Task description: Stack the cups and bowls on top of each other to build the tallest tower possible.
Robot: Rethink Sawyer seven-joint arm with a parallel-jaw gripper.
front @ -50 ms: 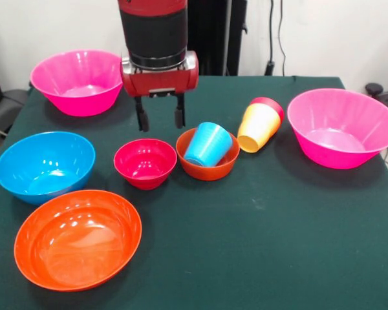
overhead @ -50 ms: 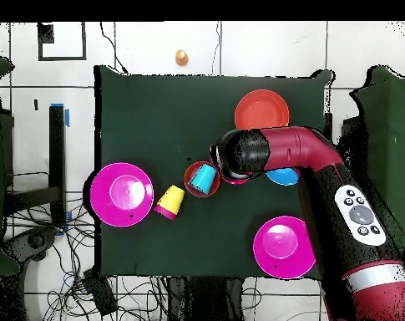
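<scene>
My gripper [front @ -50 ms: 160, 120] hangs open and empty above the small crimson bowl [front @ -50 ms: 145, 163]. A blue cup [front @ -50 ms: 208, 143] [overhead @ -50 ms: 205, 178] lies tilted inside the small orange bowl [overhead @ -50 ms: 190, 178]. To its right a yellow cup [front @ -50 ms: 258, 127] [overhead @ -50 ms: 170, 200] lies on its side, with a red cup [front @ -50 ms: 269, 103] pushed into it. Two large pink bowls [front @ -50 ms: 81, 81] [front @ -50 ms: 343, 126] stand at the far left and the right. A blue bowl [front @ -50 ms: 45, 165] and a wide orange bowl [front @ -50 ms: 77, 239] sit at the near left. In the overhead view the arm hides the crimson bowl.
The green table [front @ -50 ms: 271, 245] carries everything. In the overhead view a small orange thing [overhead @ -50 ms: 181, 57] lies on the floor beyond the table's far edge, and cables trail around the table's lower left corner [overhead @ -50 ms: 97, 284].
</scene>
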